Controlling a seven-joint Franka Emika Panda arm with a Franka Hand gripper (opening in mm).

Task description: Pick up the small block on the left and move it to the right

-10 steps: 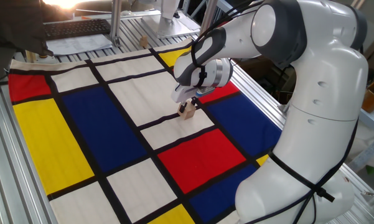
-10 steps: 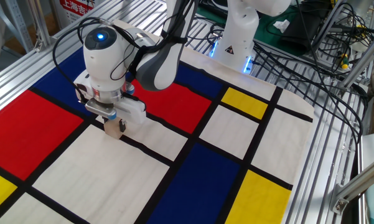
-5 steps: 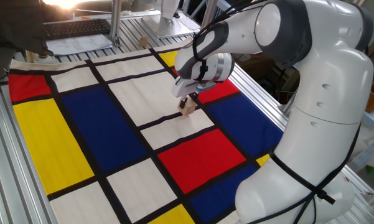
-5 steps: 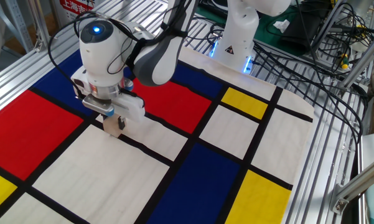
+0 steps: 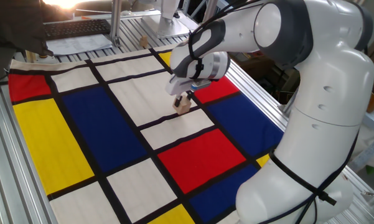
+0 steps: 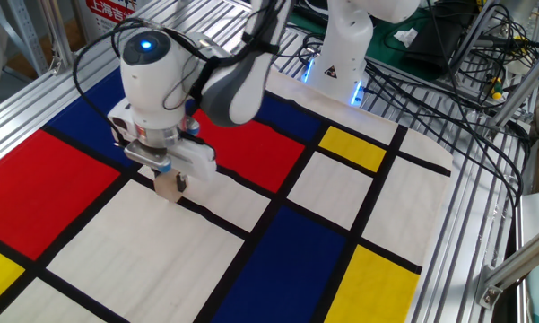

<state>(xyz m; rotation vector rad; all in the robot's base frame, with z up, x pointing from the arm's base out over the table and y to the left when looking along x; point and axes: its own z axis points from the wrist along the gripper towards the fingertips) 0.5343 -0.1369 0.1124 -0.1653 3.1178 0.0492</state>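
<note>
Aluminium-framed desk (image 5: pixel 6 186), covered by a cloth (image 5: pixel 81 130) of red, blue, yellow and white rectangles divided by black lines. Above it, near upper centre of one fixed view, white robot arm (image 5: pixel 317 93) bent down to the cloth. Tool (image 5: pixel 183 99) pointing downward, closed around the small block (image 5: pixel 183 105), narrow jaws touching its sides. Block seen as light tan cube at the fingertips, over a white rectangle close to a black line, left of centre in the other fixed view (image 6: pixel 169 184). Cannot tell whether block's bottom touches the cloth or hangs just above it. Blue light lit on the rounded wrist (image 6: pixel 146 42) in the other fixed view. Black cables (image 6: pixel 448 72) in upper right of that view, beside the arm base (image 6: pixel 341 54). Keyboard (image 5: pixel 74 27) at upper left of one fixed view, beyond the cloth.
</note>
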